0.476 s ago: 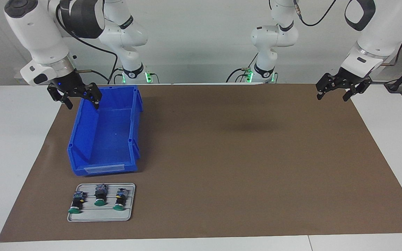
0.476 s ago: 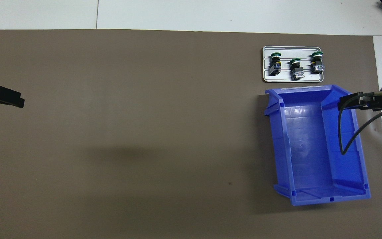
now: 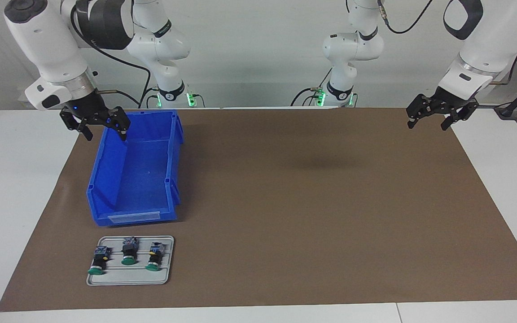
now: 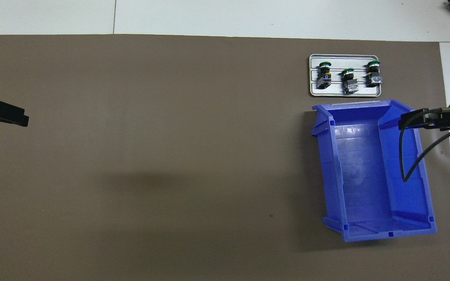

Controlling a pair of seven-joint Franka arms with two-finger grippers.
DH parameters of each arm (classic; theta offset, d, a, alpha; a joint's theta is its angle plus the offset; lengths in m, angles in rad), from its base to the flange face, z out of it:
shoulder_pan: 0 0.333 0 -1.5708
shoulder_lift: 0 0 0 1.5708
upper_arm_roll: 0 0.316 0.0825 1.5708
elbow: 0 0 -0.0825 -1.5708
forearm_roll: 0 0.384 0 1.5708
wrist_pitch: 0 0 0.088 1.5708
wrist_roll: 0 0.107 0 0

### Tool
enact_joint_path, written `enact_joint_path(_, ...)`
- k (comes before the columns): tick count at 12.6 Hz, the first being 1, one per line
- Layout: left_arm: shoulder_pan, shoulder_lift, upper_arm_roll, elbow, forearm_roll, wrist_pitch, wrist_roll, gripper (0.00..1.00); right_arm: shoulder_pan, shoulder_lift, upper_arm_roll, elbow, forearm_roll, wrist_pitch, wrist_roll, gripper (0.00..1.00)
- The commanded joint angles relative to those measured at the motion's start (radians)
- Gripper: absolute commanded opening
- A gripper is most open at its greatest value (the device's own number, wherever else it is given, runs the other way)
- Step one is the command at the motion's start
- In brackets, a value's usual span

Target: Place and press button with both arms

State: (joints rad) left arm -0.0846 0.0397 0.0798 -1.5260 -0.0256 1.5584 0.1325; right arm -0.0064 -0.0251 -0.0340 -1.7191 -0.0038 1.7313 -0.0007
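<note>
three green-capped push-button switches with black bodies (image 3: 129,255) are lying side by side on the flat grey metal tray (image 3: 164,277), just farther from the robots than the empty blue plastic bin (image 3: 106,179). i'm seeing the right gripper (image 3: 105,130) hanging over the bin's outer wall, fingers spread, holding nothing. the left gripper (image 3: 427,124) is waiting over the brown mat's (image 3: 312,215) edge, fingers spread too.

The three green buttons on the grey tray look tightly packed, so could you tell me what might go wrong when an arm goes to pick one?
1. The buttons lie close side by side on the tray, so an open pincer might knock a neighbour.
2. The blue bin stands between the right pincer and the tray; a low reach could clip its rim.
3. The left pincer waits over the mat's edge at the left arm's end, a long reach from the buttons.
</note>
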Motion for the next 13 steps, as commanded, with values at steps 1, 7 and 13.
enact_joint_path(1,0.009,-0.021,-0.008,-0.025,0.006,-0.003,-0.007,1.00,0.000,0.001,0.006,-0.007,0.021,0.033,0.046,0.94)
enact_joint_path(7,0.009,-0.021,-0.008,-0.025,0.006,-0.003,-0.007,1.00,-0.021,0.212,0.006,0.119,0.010,0.146,0.103,0.86)
enact_joint_path(13,0.009,-0.021,-0.008,-0.025,0.006,-0.003,-0.007,1.00,-0.021,0.523,0.006,0.226,-0.009,0.457,0.102,0.85)
